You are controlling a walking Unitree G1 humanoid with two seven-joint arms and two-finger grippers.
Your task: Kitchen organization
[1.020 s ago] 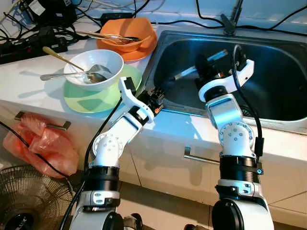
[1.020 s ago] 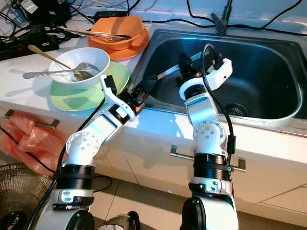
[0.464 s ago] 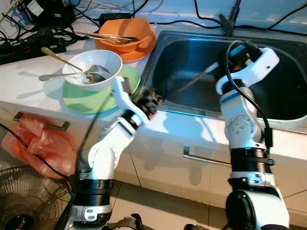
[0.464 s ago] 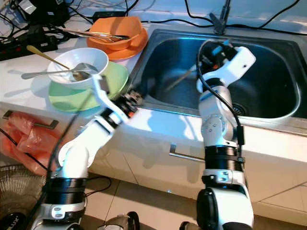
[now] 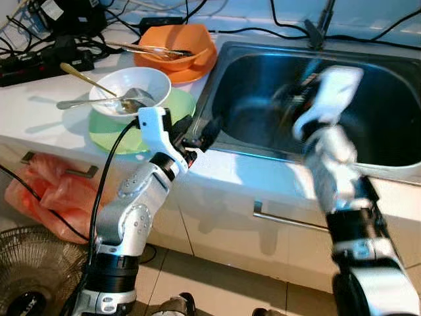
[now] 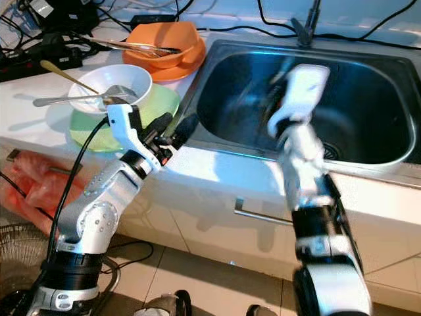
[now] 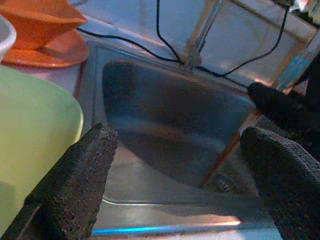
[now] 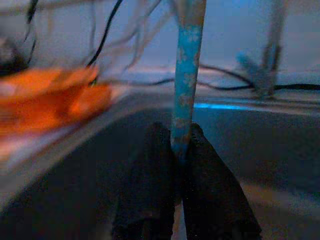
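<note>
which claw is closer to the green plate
Left. The left claw sits at the sink's near-left rim, right beside the green plate. The right claw is over the sink basin, farther away.

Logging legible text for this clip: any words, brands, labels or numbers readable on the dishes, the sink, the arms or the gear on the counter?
No readable text in any view.
The white tag on the black adapter at the counter's back is too small to read.
The blue utensil handle in the right gripper has worn speckles, not letters.

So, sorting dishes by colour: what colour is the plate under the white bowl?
Light green plate, clearest in the left eye view.
</note>
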